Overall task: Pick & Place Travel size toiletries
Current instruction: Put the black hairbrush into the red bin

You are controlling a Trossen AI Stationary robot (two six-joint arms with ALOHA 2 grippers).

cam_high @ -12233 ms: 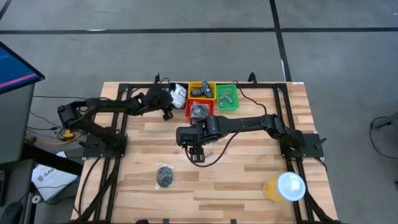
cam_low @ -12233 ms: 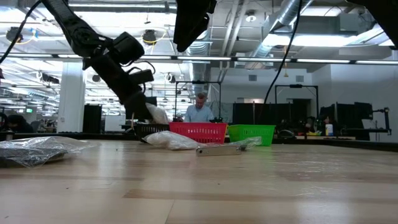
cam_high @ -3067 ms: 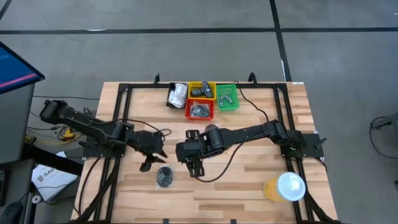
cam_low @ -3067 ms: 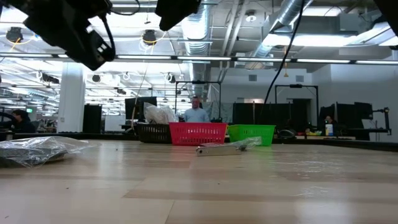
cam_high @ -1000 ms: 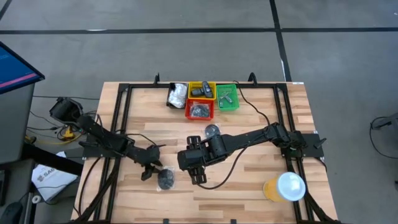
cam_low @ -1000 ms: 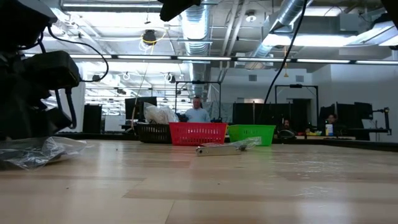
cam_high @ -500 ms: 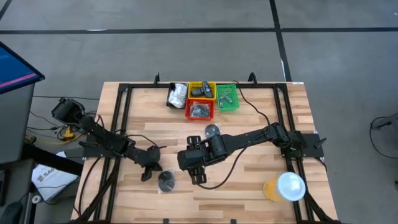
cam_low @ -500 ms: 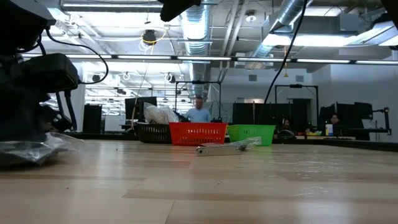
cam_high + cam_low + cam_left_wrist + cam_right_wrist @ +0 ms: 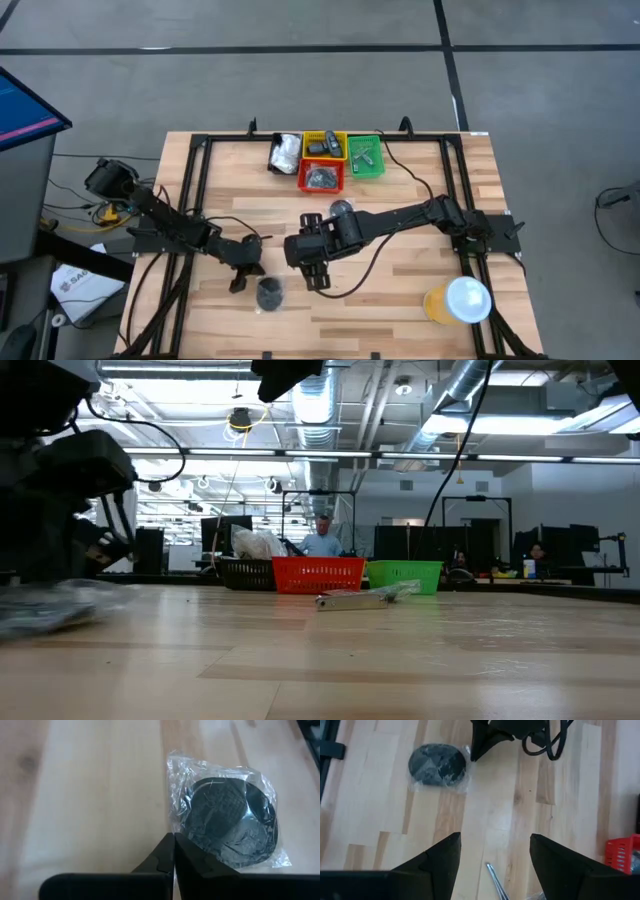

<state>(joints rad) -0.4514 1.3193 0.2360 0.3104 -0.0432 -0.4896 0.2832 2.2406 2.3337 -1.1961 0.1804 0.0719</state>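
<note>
Your left gripper (image 9: pixel 243 278) is down on the light wooden table (image 9: pixel 400 300), its two dark fingers (image 9: pixel 167 855) pressed together tip to tip right at the edge of the dark grey round disc in its clear crinkly plastic wrap (image 9: pixel 268 293). From your left wrist view the fingertips meet at the corner of the wrap, and you cannot tell whether any film is pinched between them; the disc (image 9: pixel 227 822) itself lies flat on the wood just beyond them. Your right gripper (image 9: pixel 316 274) hovers above the table just beside that disc, on the side toward the large orange cup with a white lid (image 9: pixel 458 300), with its jaws spread wide and nothing between them. Your right wrist view looks down between its fingers (image 9: pixel 442 860) at bare planks, with the wrapped disc (image 9: pixel 438 766) farther off and the left gripper (image 9: pixel 487 737) touching its wrap. A little silvery tool like tweezers lies on the table between the disc and the bins. Well away from the disc, at the table's far edge, sit the red bin (image 9: pixel 321 177), yellow bin (image 9: pixel 323 145) and green bin (image 9: pixel 364 155), with a white crinkly packet (image 9: pixel 284 152) just beside the yellow one.
</note>
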